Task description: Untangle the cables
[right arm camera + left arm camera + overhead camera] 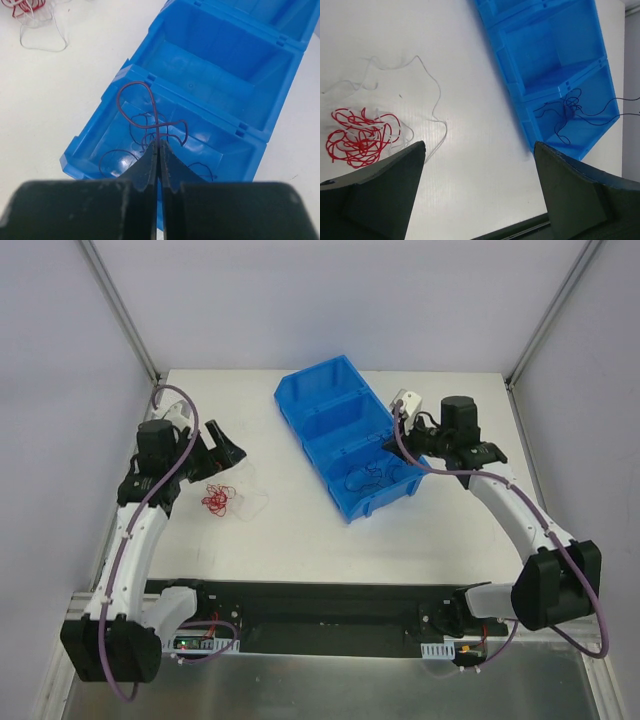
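Observation:
The red cable (217, 500) lies in a curly bundle on the white table, with the thin white cable (250, 502) looped beside and partly across it. In the left wrist view the red cable (360, 136) is at the left and the white cable (437, 100) runs to its right. My left gripper (222, 450) is open and empty above them (479, 145). The dark cable (368, 478) lies in the nearest compartment of the blue bin (300, 390). My right gripper (158, 144) is shut on a strand of the dark cable (156, 116), just above that compartment (398, 443).
The blue bin (200, 107) has three compartments in a row and lies diagonally at the table's middle right; the two farther ones hold nothing visible. The table's near edge meets a black rail by the arm bases. Grey walls surround the table.

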